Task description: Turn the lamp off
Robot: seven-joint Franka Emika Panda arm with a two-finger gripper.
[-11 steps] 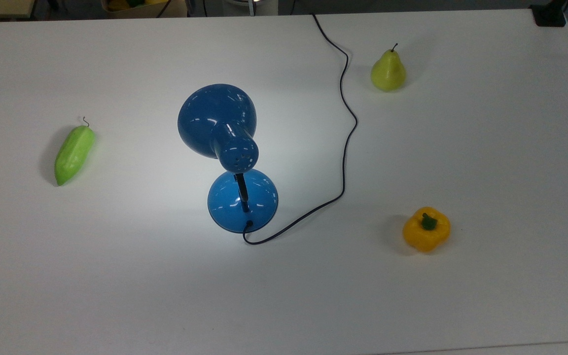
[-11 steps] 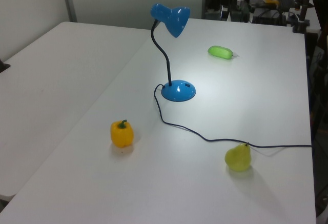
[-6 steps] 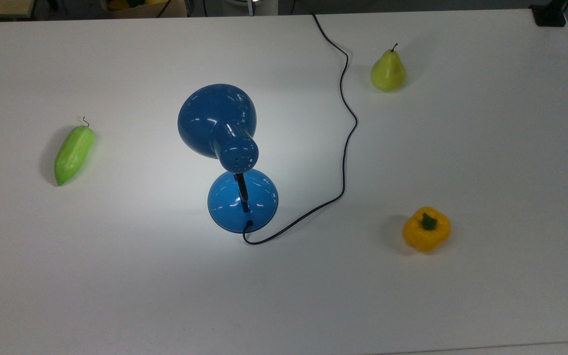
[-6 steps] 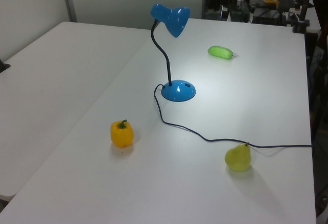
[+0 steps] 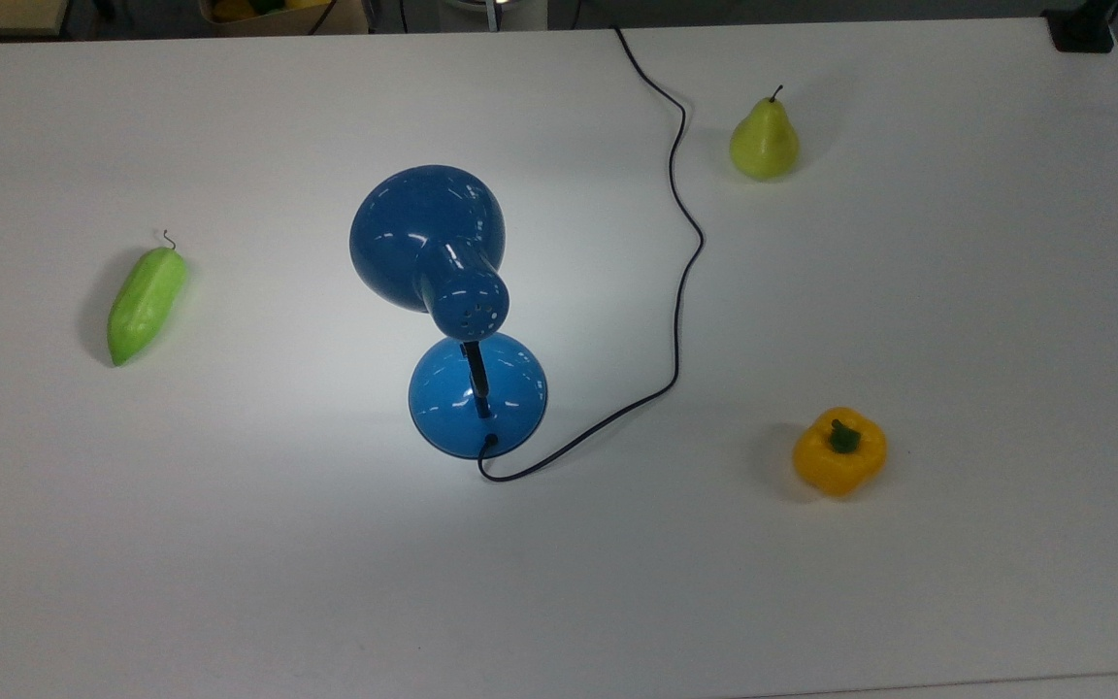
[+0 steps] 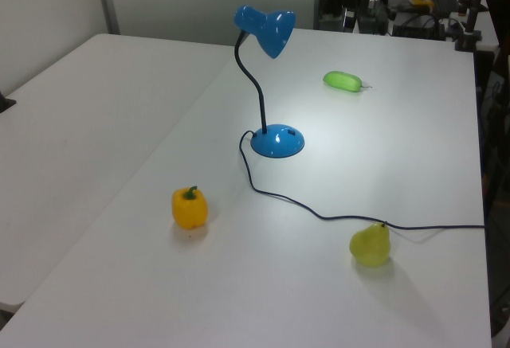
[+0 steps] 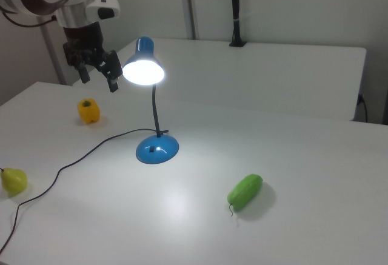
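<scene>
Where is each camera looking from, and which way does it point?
Top view: sits high up, looks down on the lamp with the pear at the far edge.
Left view: sits beyond the pear end, looks along the table.
Right view: sits by the cucumber, looks across at the lit lamp; the open pincer hangs beside the shade.
All three share the lamp, pear, pepper and cucumber.

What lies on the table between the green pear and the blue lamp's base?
In the top view, only the lamp's black cord crosses between green pear and round blue base.
</scene>
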